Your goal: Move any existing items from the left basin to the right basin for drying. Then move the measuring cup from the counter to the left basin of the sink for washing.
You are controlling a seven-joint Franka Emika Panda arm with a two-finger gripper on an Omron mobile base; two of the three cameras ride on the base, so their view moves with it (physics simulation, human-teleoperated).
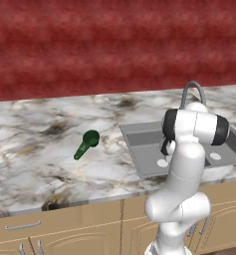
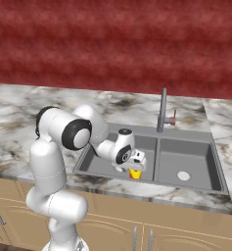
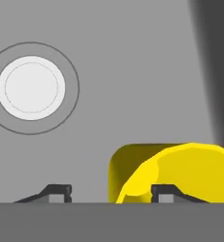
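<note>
A white robot arm reached down into the left basin (image 2: 95,157) of a grey double sink (image 2: 186,138) set in a marble counter (image 1: 35,144). Its gripper (image 2: 135,169) hung just above a small yellow cup (image 2: 135,173) with a red-orange mark, resting on the basin floor near the front wall. In the hand view, the yellow cup (image 3: 175,172) looked smooth, rounded and bright, lying beside the right fingertip (image 3: 163,193), with the pale round drain disc (image 3: 31,87) further off. The jaws stood apart; whether they gripped the cup could not be told. A dark green measuring cup (image 1: 86,143) lay on the counter, left of the sink.
</note>
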